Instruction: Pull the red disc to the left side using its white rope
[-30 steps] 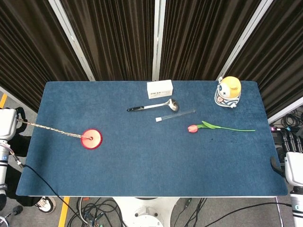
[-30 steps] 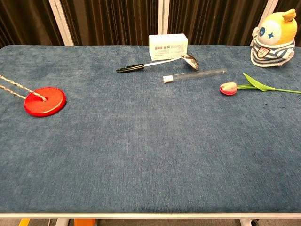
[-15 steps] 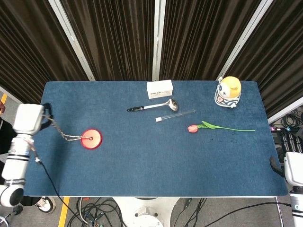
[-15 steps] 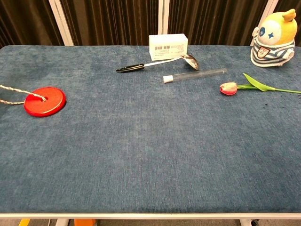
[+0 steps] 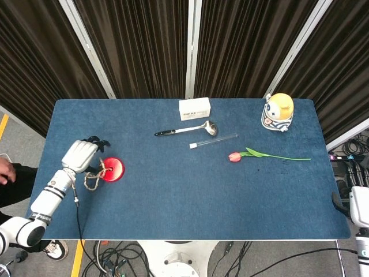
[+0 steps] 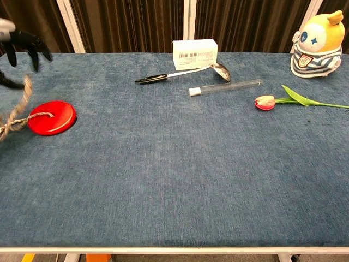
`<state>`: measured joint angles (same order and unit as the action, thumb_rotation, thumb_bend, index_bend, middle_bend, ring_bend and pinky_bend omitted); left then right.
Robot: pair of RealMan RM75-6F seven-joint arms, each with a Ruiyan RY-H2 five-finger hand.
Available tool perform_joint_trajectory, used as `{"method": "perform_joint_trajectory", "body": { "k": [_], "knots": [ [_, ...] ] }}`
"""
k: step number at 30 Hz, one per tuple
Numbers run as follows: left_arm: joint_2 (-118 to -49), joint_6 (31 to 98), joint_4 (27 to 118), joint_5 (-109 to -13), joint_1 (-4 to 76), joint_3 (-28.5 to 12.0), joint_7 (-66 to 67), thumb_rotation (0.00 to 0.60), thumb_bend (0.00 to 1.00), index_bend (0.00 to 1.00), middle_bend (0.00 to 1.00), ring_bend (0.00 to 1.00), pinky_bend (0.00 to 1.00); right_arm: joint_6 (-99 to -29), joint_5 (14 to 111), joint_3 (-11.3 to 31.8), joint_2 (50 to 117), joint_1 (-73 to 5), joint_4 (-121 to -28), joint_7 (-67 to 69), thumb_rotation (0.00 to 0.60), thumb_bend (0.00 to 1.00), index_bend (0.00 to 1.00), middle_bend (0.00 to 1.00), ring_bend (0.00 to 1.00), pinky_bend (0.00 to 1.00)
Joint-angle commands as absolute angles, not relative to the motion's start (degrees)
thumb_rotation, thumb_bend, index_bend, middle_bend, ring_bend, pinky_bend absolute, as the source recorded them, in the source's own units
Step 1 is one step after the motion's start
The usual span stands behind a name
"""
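Observation:
The red disc [image 5: 112,169] [image 6: 52,117] lies flat near the table's left edge. Its white rope [image 5: 92,176] [image 6: 15,112] lies bunched in loops just left of the disc, and in the chest view one strand rises off the cloth. My left hand [image 5: 81,154] [image 6: 22,42] hovers over the table just left of the disc, its dark fingers spread. The raised strand reaches up to its thumb, but the hand is open and letting the rope go. My right hand [image 5: 356,206] shows only partly at the table's right front corner, its dark fingers and thumb in view.
A ladle [image 5: 185,130], a clear tube [image 5: 213,140] and a white box [image 5: 194,108] sit at the back middle. A tulip [image 5: 265,154] and a yellow plush toy [image 5: 278,112] are on the right. The blue table [image 5: 190,202] stretches bare in front.
My left hand has come in from beyond the left edge to just beside the disc. The rope went from taut to slack and bunched. The disc has stayed put.

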<state>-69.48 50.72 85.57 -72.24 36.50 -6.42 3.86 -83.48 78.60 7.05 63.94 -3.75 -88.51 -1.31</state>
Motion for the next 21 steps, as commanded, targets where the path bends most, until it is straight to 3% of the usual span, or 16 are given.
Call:
{"method": "perform_joint_trajectory", "body": {
  "k": [1,11,15,21],
  "knots": [
    [-67.2,48.3,86.8,-71.4,37.2,-4.9,4.4,0.600,0.11,0.03,0.00,0.00,0.16,-83.3,78.7,7.0,64.2,-3.9,-88.3,-1.2,0.600,0.31,0.00,0.00,0.00,0.00],
    [-63.5,55.6,91.0,-69.9,33.9,-4.4,11.9,0.600,0.11,0.02,0.00,0.00,0.12,-84.1,79.0,7.2,63.8,-3.6,-88.5,-0.8,0.600,0.31,0.00,0.00,0.00,0.00],
    [-63.0,67.2,93.5,-73.3,26.9,-2.5,11.9,0.600,0.11,0.03,0.00,0.00,0.12,-84.6,79.9,6.8,63.7,-3.4,-88.9,-0.9,0.600,0.31,0.00,0.00,0.00,0.00],
    [-67.8,84.2,88.3,-80.5,16.2,1.8,14.0,0.600,0.11,0.04,0.00,0.00,0.12,-85.3,81.6,6.2,64.2,-3.5,-89.4,-1.8,0.600,0.31,0.00,0.00,0.00,0.00]
  ]
}}
